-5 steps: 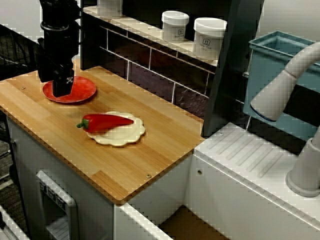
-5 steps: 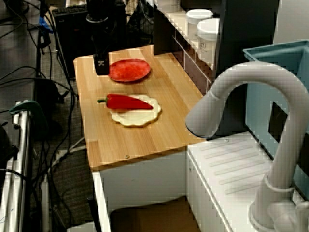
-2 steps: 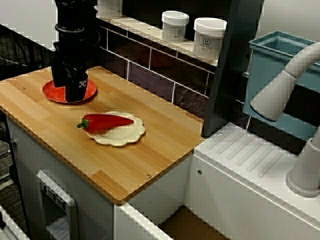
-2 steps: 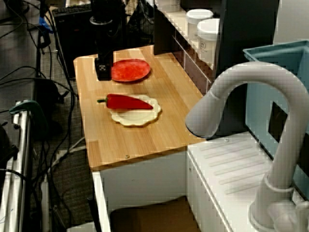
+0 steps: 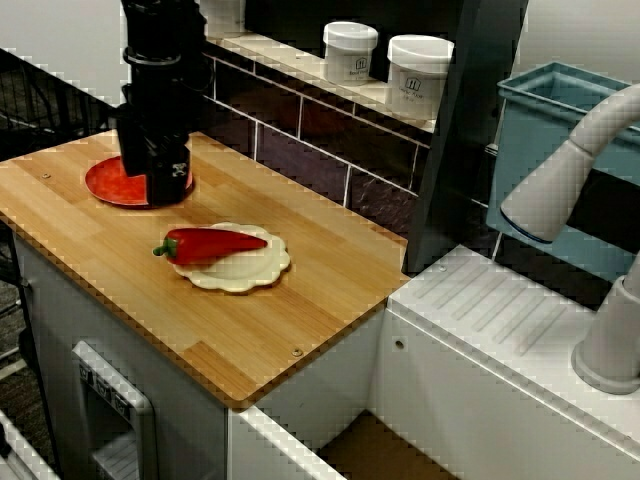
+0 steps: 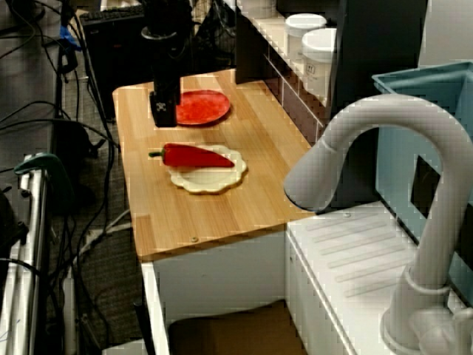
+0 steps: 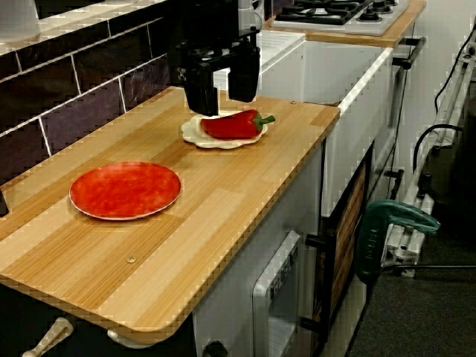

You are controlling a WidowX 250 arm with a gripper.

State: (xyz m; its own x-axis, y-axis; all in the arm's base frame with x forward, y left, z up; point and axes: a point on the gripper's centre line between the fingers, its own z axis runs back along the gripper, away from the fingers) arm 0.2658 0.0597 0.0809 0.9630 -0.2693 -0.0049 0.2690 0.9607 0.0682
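Note:
My black gripper [image 5: 166, 186] hangs low over the right edge of a red plate [image 5: 112, 182] on the wooden counter [image 5: 300, 300]. In the view from the counter's far end the gripper [image 7: 222, 100] is open, with a bare gap between its two fingers [image 7: 201, 97]. It stands between the red plate [image 7: 125, 190] and a red pepper [image 7: 232, 125]. The pepper [image 5: 215, 243] lies across a cream scalloped plate [image 5: 250, 272], a short way from the gripper. From the sink end, the gripper [image 6: 164, 115] covers the left edge of the red plate [image 6: 203, 107], behind the pepper [image 6: 196, 156].
Two white jars [image 5: 350, 50] [image 5: 418, 75] stand on a tiled ledge behind the counter. A dark post [image 5: 455, 140] rises at the counter's right end. Past it are a grey faucet [image 5: 560, 190], a white drainboard [image 5: 520, 320] and a teal bin [image 5: 560, 120]. A stove [image 7: 335, 11] lies beyond the sink.
The gripper has travelled to the right across the red plate, from its left side to its right edge, nearer the pepper. Pepper and both plates have not moved.

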